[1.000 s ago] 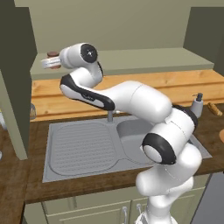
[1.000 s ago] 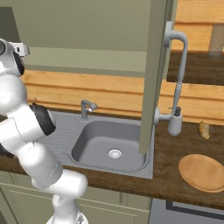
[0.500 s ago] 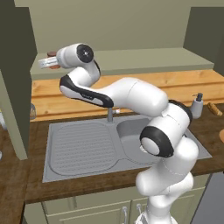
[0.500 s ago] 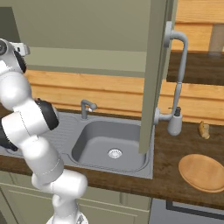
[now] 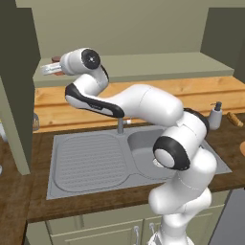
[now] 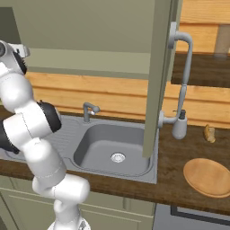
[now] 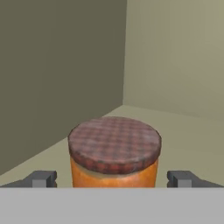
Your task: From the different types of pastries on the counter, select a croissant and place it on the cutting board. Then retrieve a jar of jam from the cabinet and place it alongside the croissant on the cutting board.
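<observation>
A jam jar with orange contents and a red-brown checked lid stands on the cabinet shelf, close in front of the hand camera. My gripper is open, one fingertip on each side of the jar and apart from it. In the left base view the gripper reaches into the upper left cabinet, right by the jar. The croissant lies on the dark counter at the right, behind the round wooden cutting board and off it.
The open cabinet door hangs over the sink. A soap dispenser stands on the counter right of the sink. The cabinet's side and back walls close in around the jar.
The arm's elbow has barely moved, and the hand has stayed at the shelf by the jar. The jaws have stayed open.
</observation>
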